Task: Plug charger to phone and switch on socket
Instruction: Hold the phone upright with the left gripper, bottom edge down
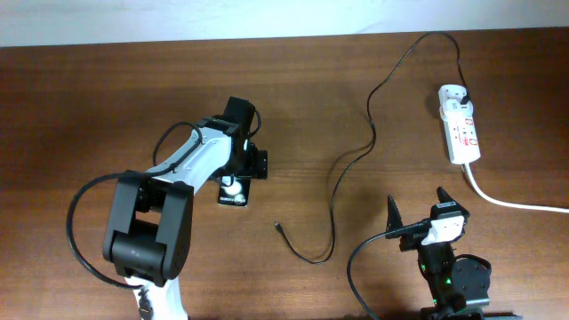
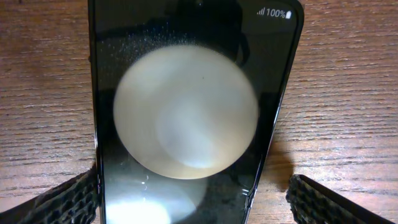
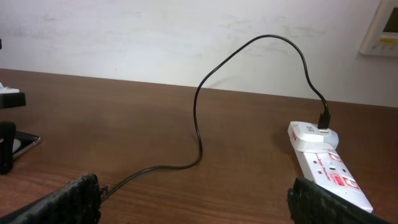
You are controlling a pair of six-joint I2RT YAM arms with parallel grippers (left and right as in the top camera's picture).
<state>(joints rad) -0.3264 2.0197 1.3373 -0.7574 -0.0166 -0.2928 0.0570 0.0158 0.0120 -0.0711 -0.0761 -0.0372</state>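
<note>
The black phone (image 1: 234, 196) lies flat on the table left of centre and fills the left wrist view (image 2: 186, 112), its glossy face showing a round white picture. My left gripper (image 1: 238, 178) is open low over it (image 2: 193, 202), one finger at each long edge; the right finger stands clear of the phone. The charger's thin black cable (image 1: 334, 191) runs from its free tip (image 1: 277, 226) up to the black plug (image 1: 464, 92) seated in the white socket (image 1: 460, 124). My right gripper (image 1: 418, 212) is open and empty near the front edge. Its view shows the cable (image 3: 199, 124) and the socket (image 3: 326, 165).
The socket's thick white cord (image 1: 516, 203) runs off to the right edge. A white wall (image 3: 155, 37) stands behind the table's far edge. The left arm's body (image 1: 147, 222) and its black cable loop (image 1: 76, 236) occupy the front left.
</note>
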